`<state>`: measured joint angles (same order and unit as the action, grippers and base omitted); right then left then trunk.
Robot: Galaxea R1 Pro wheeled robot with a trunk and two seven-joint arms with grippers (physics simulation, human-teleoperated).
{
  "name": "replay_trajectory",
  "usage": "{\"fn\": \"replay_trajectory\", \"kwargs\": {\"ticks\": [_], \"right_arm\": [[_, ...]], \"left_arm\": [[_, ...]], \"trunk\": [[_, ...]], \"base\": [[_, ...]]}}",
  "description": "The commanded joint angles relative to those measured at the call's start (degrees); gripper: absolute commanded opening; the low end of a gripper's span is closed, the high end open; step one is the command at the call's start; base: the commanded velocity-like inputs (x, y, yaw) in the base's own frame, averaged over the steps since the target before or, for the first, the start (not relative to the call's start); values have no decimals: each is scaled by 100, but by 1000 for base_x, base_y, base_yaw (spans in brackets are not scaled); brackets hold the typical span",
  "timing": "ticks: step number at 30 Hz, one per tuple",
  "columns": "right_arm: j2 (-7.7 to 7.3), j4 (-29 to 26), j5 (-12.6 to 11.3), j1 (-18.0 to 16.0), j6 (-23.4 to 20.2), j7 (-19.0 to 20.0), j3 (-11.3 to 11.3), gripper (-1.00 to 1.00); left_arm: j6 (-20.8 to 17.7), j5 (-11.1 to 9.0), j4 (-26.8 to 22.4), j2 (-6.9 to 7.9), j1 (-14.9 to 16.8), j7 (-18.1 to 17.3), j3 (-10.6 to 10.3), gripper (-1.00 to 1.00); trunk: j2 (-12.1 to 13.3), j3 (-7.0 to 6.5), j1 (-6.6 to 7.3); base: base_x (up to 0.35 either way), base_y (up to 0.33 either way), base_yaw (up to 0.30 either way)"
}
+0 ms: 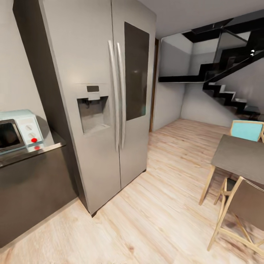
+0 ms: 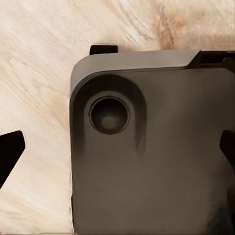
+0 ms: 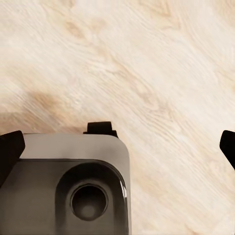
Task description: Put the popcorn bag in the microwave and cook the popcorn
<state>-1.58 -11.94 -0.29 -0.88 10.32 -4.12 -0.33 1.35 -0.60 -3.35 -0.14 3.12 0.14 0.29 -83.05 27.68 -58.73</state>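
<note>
Left wrist view, nearest things first: the left gripper (image 2: 117, 152) hangs with its two dark fingertips wide apart and nothing between them, above my own dark grey base (image 2: 147, 171) and the pale wood floor (image 2: 39, 58). In the right wrist view the right gripper (image 3: 119, 149) is the same, spread and empty.

So no bag in hand. Where is it?

I cannot tell from here. By the task it should be on the countertop (image 1: 51, 138), and I see just the end of that slab in the head view, at my left, over dark cabinet fronts.

What is on that end?

The microwave (image 1: 18, 130), pale blue-white, with knobs and a red light on its side panel. It stands on the slab just beside the tall grey fridge (image 1: 106, 91). Its door (image 1: 8, 136) looks closed, and the glass is too dark to tell me whether anything is inside.

How do you expect the bag to handle?

My guess is light and soft, so easy to crush or tip. I would pinch the rim or upper wall gently and keep the mouth upward, so the kernels stay in. I would not squeeze the middle.

And farther off?

The dining table (image 1: 238, 156) with its chairs is at my right, well apart from the counter. Beyond that there is open floor and a dark staircase.
</note>
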Motion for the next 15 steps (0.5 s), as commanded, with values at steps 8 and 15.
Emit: {"fn": "replay_trajectory", "kwargs": {"ticks": [8, 15], "right_arm": [[-36, -56, -9, -41, 30, -10, -12, 100], [-87, -98, -6, -182, 39, -10, -14, 100]], "left_arm": [[28, -20, -37, 271, 69, 33, 606, 100], [350, -20, -44, 274, 239, 31, 638, 100]], "trunk": [[-3, 32, 0], [-3, 54, 0]], "base": [[0, 0, 285], [0, 0, 282]]}}
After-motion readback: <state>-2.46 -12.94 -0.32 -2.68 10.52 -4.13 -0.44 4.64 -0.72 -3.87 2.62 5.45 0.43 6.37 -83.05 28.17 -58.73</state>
